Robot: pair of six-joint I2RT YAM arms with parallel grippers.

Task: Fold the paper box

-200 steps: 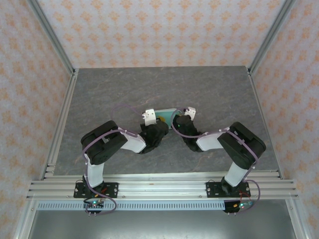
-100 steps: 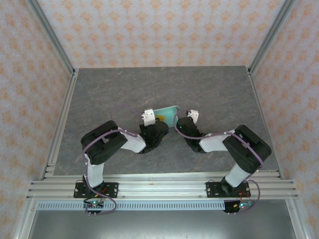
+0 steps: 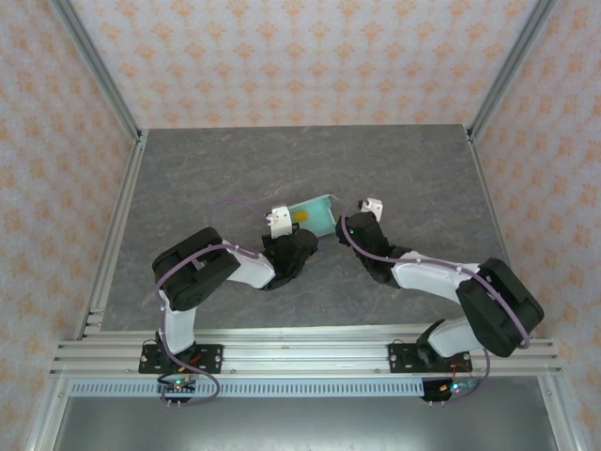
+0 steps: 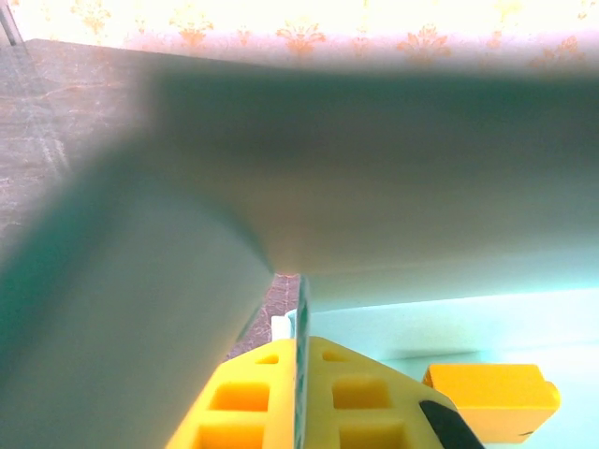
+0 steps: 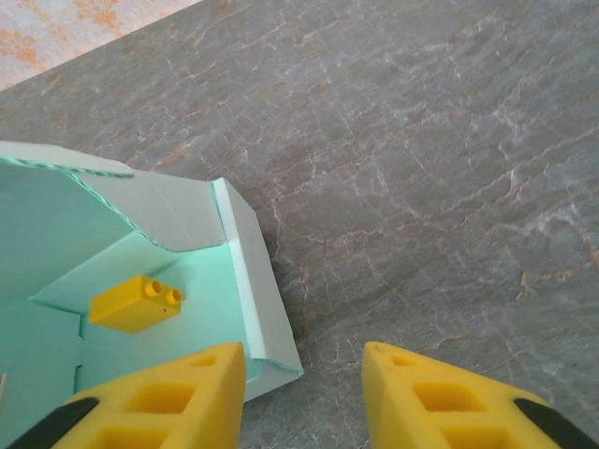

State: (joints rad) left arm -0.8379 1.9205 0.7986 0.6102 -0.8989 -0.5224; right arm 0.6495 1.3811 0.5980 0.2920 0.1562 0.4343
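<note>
setting: my table (image 3: pixel 235 160) is a grey surface veined like marble, evenly lit. pale walls (image 3: pixel 300 56) printed with orange floral motifs enclose it on three sides; aluminium posts (image 3: pixel 98 68) mark the corners, and ribbed rails (image 3: pixel 300 355) cross my near edge.

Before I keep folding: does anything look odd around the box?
A small orange block lies on the floor inside the half-folded paper box; it is no part of the card. Nothing else stands out.

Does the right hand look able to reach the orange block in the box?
Probably yes: the right hand is open beside the paper box, with only a low side wall before the orange block.
</note>
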